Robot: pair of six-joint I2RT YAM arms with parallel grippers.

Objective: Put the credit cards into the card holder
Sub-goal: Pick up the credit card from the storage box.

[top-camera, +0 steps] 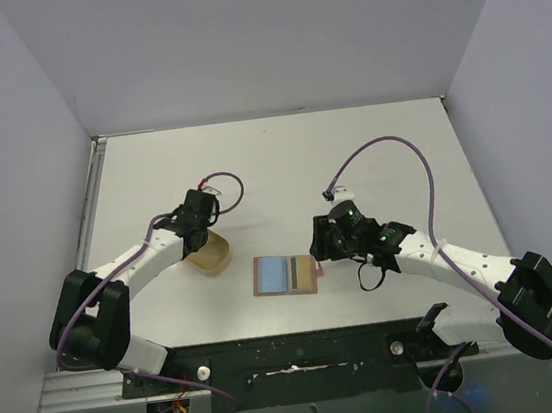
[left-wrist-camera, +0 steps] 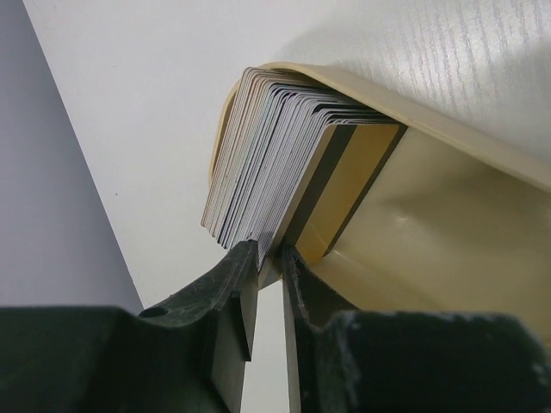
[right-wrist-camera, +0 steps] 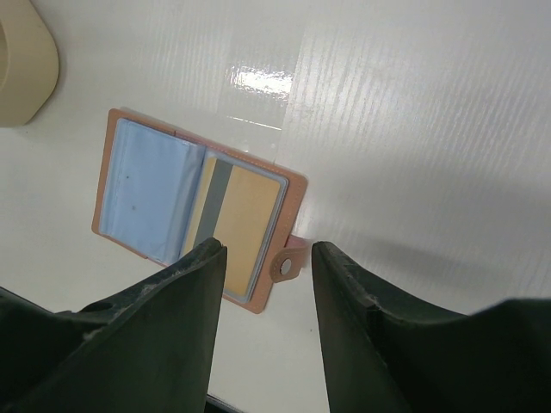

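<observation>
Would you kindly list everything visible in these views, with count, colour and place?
card holder: one, reddish-brown, lying open mid-table between the arms.
light blue credit card: one, in a sleeve of the holder.
gold credit card: one, dark stripe, in the sleeve beside the blue one.
stacked credit cards: many, mostly grey-white, a gold one in front, on edge in the case.
case: one, pale tan, beside the holder, under the left gripper.
table: one, white.
cables: two, purple, one along each arm.
left gripper: black, jaws narrow around a card edge in the stack; grip unclear.
right gripper: black, open, empty, over the holder's tab side.
</observation>
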